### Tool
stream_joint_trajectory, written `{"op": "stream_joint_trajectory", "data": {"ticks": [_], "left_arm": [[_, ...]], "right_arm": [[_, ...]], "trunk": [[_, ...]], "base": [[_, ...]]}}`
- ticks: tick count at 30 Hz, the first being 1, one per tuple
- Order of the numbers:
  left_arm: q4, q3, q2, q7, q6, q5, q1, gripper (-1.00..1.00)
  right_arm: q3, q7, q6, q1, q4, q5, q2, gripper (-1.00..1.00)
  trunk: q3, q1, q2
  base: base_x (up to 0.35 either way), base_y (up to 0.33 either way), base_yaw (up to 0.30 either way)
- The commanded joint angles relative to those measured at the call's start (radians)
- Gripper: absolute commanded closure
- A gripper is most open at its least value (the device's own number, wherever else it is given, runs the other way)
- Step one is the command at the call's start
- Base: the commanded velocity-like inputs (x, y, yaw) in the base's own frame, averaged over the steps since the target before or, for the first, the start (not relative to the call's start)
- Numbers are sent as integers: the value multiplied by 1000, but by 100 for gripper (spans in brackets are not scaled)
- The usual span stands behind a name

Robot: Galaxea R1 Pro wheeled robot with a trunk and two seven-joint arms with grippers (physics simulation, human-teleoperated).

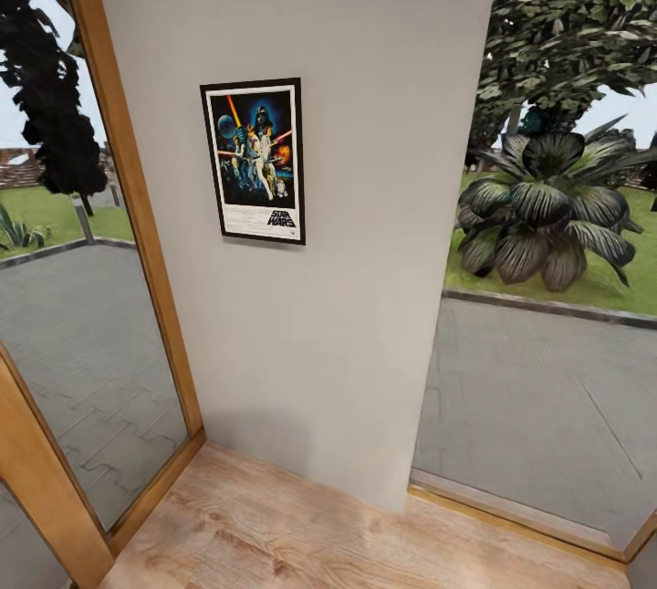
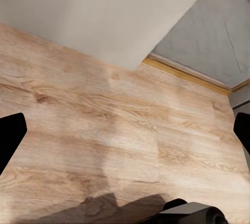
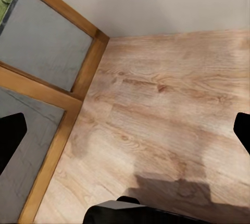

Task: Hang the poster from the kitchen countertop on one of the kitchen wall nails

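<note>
Pale grey wall (image 1: 310,315) stands straight ahead in the head view, a narrow panel between two tall glass panes with wooden frames (image 1: 137,233). On it hangs the poster (image 1: 255,161), flat against the wall, upright with a slight tilt, left of the panel's middle (black frame, white border, dark blue artwork, black "STAR WARS" logo near its lower edge). Through the glass, grey paving (image 1: 547,388), green lawn, a dark tree at far left and a broad-leaved plant (image 1: 546,210) at right are visible. Light wooden floor (image 1: 347,534) runs along the wall's foot on the near side.

Left gripper (image 2: 125,130) points down at the wooden floor, its two dark fingertips (image 2: 10,133) at opposite edges of the left wrist view, spread wide with nothing between them. Right gripper (image 3: 125,130) likewise hangs over the floor near a wooden window frame, fingertips (image 3: 10,133) spread wide, holding nothing
</note>
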Motion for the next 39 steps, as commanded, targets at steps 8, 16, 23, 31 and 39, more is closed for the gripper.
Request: {"op": "stream_joint_trajectory", "data": {"ticks": [8, 16, 23, 31, 39], "left_arm": [[2, -5, -33, 81, -1, -6, 0, -100], [3, -20, -97, 416, -1, -98, 0, -100], [164, -13, -106, 521, -38, -121, 0, -100], [187, -11, -106, 524, -54, -122, 0, -100], [191, -10, -106, 524, -55, -123, 0, -100]], "right_arm": [[-1, -49, -4, 1, 11, -3, 1, -100], [-2, -216, -2, -1, 70, -4, 9, -100], [-5, -413, -3, -2, 261, -5, 26, -100], [-6, -551, -3, -3, 287, -6, 28, -100], [-6, -690, -2, -3, 290, -7, 29, -100]], "trunk": [[3, 0, 0], [15, 0, 0], [17, 0, 0], [17, 0, 0], [17, 0, 0]], "base": [[0, 0, 0], [0, 0, 0], [0, 0, 0], [0, 0, 0], [0, 0, 0]]}}
